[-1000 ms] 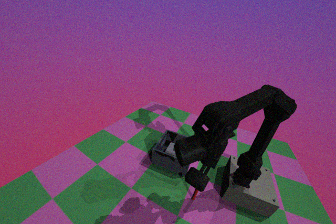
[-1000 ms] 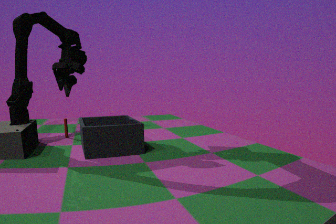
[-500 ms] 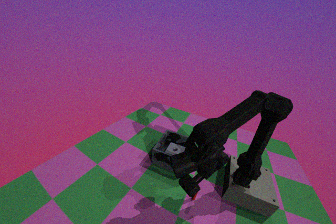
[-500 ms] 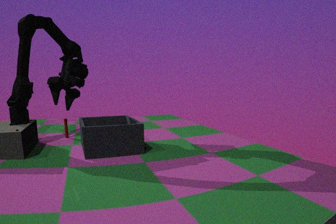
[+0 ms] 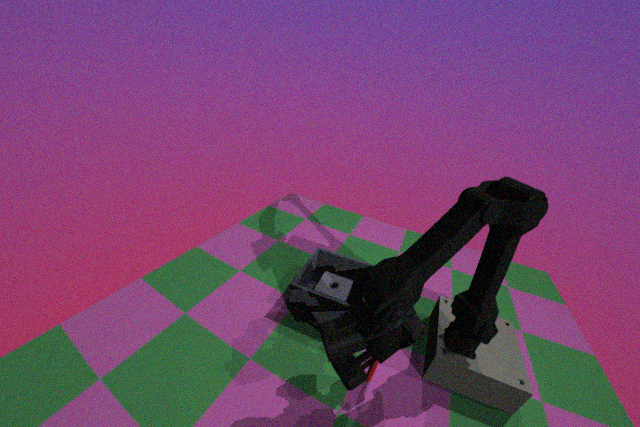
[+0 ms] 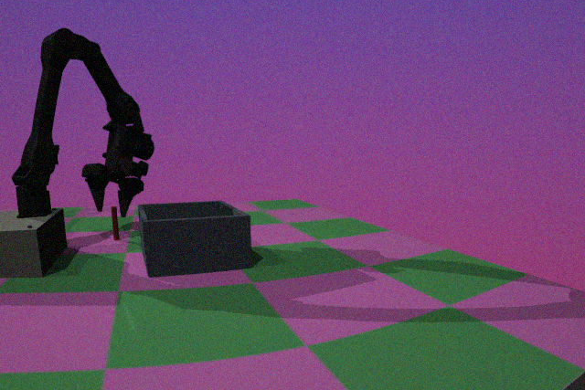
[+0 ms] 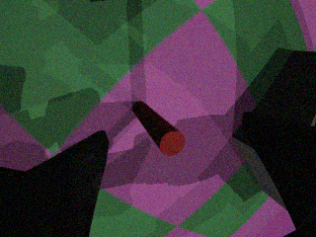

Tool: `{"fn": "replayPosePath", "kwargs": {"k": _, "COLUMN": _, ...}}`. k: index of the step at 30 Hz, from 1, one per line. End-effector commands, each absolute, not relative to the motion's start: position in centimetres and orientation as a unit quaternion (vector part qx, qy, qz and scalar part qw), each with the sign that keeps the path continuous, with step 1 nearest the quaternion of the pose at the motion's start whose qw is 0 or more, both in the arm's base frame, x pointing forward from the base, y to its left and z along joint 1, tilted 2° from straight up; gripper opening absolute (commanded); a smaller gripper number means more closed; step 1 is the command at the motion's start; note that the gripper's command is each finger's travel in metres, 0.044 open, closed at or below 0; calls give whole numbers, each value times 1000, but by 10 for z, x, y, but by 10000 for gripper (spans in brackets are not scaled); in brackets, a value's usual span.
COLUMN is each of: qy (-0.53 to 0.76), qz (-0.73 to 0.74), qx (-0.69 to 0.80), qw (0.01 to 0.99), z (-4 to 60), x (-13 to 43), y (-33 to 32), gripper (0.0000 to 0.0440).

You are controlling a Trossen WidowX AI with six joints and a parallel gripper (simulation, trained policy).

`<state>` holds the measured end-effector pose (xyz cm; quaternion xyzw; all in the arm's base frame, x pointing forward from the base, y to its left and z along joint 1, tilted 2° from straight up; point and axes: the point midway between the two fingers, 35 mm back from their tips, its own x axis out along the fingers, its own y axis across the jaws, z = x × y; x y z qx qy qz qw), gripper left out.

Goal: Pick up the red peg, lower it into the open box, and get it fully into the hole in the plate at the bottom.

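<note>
Red peg [image 5: 372,371] [image 6: 114,224] [image 7: 159,130] standing upright, outside the open box [image 5: 330,303] [image 6: 198,245]
The 1 slim, round peg is standing on a pink square, lower left in the exterior view; the grey box is sitting near it, its pale plate [image 5: 326,282] showing 1 dark hole [image 5: 334,284] at lower centre in the top view.
</note>
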<state>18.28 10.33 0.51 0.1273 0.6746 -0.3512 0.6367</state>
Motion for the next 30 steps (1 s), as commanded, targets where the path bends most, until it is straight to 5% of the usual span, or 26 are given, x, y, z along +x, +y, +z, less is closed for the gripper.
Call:
{"fn": "replayPosePath", "kwargs": {"k": 1, "qy": 667, "qz": -353, "qx": 132, "qw": 642, "z": -7, "x": 184, "y": 102, "gripper": 440}}
{"fn": "replayPosePath", "kwargs": {"k": 6, "qy": 663, "qz": -352, "qx": 136, "qw": 646, "z": -24, "x": 184, "y": 100, "gripper": 413}}
{"fn": "replayPosePath", "kwargs": {"k": 22, "qy": 679, "qz": -374, "qx": 118, "qw": 621, "z": -50, "x": 171, "y": 92, "gripper": 11}}
{"fn": "replayPosePath", "kwargs": {"k": 30, "qy": 655, "qz": -377, "qx": 112, "qw": 645, "z": -24, "x": 191, "y": 87, "gripper": 0}}
